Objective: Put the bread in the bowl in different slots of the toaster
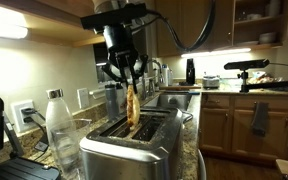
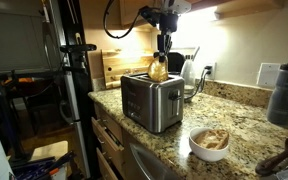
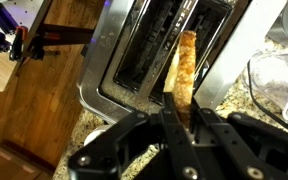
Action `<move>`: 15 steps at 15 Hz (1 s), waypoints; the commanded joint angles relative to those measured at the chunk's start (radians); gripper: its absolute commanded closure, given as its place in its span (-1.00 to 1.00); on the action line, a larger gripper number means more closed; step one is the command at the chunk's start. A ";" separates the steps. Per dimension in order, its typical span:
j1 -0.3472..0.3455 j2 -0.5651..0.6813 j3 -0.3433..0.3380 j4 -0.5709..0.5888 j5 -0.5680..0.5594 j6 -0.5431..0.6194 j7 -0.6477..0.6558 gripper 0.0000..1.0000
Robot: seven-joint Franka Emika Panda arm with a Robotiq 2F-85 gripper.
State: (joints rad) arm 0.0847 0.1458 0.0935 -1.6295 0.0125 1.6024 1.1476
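one bread slice [image 1: 133, 108] clamped in the pincer [image 1: 132, 78] over one toaster [image 1: 124, 152]; one bowl [image 2: 210, 150].

no readable text, no labels, no brands, no numbers

This is a home kitchen. The toaster [image 2: 151, 100] stands on a speckled granite countertop [image 2: 239, 118]. Behind the toaster leans a wooden cutting board [image 2: 114, 66], and beyond the toaster are wooden cabinets [image 1: 229, 125].
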 commanded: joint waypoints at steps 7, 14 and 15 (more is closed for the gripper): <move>0.034 0.053 -0.013 0.128 -0.008 -0.057 0.081 0.80; 0.049 0.068 -0.015 0.144 -0.017 -0.075 0.125 0.80; 0.052 0.062 -0.015 0.141 -0.021 -0.077 0.135 0.80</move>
State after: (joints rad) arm 0.1114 0.2146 0.0928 -1.5043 0.0115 1.5711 1.2338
